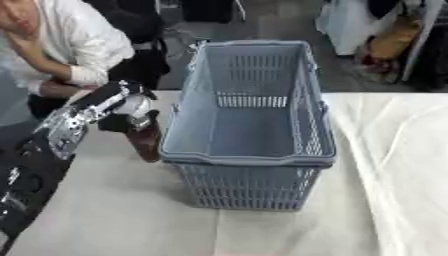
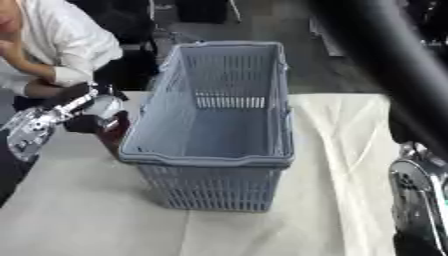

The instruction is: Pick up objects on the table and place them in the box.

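Table: covered in pale cloth (image 1: 122, 215).
Basket: blue-grey slatted plastic box (image 1: 249, 135), standing upright mid-table.
Bottle: dark brown bottle (image 1: 145, 141), upright, just left of basket.
Left hand (image 1: 131, 107): curled round bottle top.
Right hand: partly seen at right edge.

You see a grey-blue basket (image 1: 249, 125) with rows of little slots in its walls. Your left hand (image 1: 122, 107) is black and shiny silver. The bottle (image 1: 146, 140) beside the basket is dark reddish brown. The surface (image 1: 114, 215) is covered in pale cream cloth.
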`<act>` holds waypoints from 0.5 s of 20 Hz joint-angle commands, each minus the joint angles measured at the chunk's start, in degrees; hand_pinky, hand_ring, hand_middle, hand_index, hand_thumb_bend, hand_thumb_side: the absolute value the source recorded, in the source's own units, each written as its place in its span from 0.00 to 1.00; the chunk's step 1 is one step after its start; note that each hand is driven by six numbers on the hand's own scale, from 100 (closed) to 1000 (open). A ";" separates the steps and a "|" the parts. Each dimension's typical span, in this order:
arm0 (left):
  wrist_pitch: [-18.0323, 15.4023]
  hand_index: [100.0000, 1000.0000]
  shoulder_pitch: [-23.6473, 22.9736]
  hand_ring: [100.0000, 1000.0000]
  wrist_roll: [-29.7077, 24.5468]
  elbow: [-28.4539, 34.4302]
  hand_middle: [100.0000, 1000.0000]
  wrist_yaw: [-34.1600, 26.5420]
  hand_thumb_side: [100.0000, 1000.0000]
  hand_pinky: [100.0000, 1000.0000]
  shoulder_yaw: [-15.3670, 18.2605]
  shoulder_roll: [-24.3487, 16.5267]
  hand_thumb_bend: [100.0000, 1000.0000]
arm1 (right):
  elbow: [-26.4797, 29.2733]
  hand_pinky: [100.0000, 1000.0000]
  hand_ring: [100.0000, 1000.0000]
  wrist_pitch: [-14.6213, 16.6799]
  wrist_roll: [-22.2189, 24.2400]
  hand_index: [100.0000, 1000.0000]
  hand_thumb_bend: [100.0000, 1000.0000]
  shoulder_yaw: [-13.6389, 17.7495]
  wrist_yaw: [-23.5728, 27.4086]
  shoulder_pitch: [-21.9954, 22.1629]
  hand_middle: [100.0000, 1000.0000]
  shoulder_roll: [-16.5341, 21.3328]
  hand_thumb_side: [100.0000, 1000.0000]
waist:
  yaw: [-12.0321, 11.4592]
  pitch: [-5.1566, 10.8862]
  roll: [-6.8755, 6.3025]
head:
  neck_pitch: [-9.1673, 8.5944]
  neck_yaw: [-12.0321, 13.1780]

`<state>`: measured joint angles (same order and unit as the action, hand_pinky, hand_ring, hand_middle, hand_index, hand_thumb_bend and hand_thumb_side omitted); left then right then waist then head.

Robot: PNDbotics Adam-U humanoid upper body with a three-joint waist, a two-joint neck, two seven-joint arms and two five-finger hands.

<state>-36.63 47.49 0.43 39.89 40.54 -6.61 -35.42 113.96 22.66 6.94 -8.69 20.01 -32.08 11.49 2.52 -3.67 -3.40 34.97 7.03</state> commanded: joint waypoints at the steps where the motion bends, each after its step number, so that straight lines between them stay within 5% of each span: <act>1: -0.21 0.01 0.75 0.00 3.31 0.53 0.00 3.01 0.57 0.00 0.07 -1.38 0.00 | 0.63 0.22 0.42 0.01 -0.32 0.78 0.00 0.16 0.32 -1.07 0.55 -0.24 0.99 | 0.12 0.59 0.03 | -0.08 -0.14; 10: 1.52 0.00 2.60 0.00 0.47 -1.12 0.00 4.47 0.56 0.00 -0.24 -2.61 0.00 | 0.63 0.22 0.42 -0.04 -0.54 0.78 0.00 0.19 0.27 -0.88 0.55 -0.09 0.99 | -0.08 0.86 -0.38 | 0.53 -0.94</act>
<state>-35.42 48.73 1.84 38.53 44.51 -6.82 -35.57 113.96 22.66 6.51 -8.68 20.02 -32.08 11.10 2.56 -3.66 -3.79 35.49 6.47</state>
